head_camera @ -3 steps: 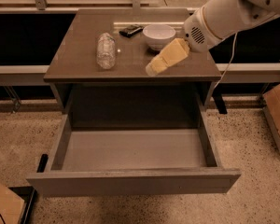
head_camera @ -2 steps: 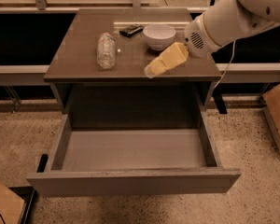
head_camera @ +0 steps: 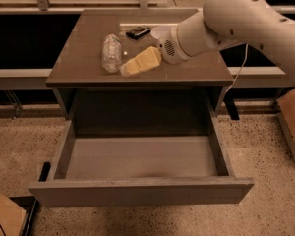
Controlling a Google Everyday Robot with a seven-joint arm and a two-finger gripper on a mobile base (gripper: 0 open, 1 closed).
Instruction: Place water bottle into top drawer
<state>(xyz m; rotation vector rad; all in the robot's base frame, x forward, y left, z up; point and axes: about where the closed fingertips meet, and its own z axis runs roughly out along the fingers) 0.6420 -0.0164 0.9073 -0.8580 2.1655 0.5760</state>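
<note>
The water bottle [head_camera: 111, 52] is clear crinkled plastic and lies on its side on the left half of the tabletop [head_camera: 83, 68]. My gripper [head_camera: 125, 70], with pale yellow fingers, hovers just right of the bottle, its tips near the bottle's near end. The white arm comes in from the upper right. The top drawer [head_camera: 137, 191] is pulled out below the tabletop and its inside shows bare.
A small black object [head_camera: 137, 32] lies at the back of the tabletop. The white bowl [head_camera: 157, 32] is mostly hidden behind my arm. Cardboard boxes stand on the floor at the right [head_camera: 292, 119] and the lower left [head_camera: 5, 215].
My arm and gripper have moved left across the tabletop, from beside the bowl to right next to the bottle. The bottle and drawer have not moved.
</note>
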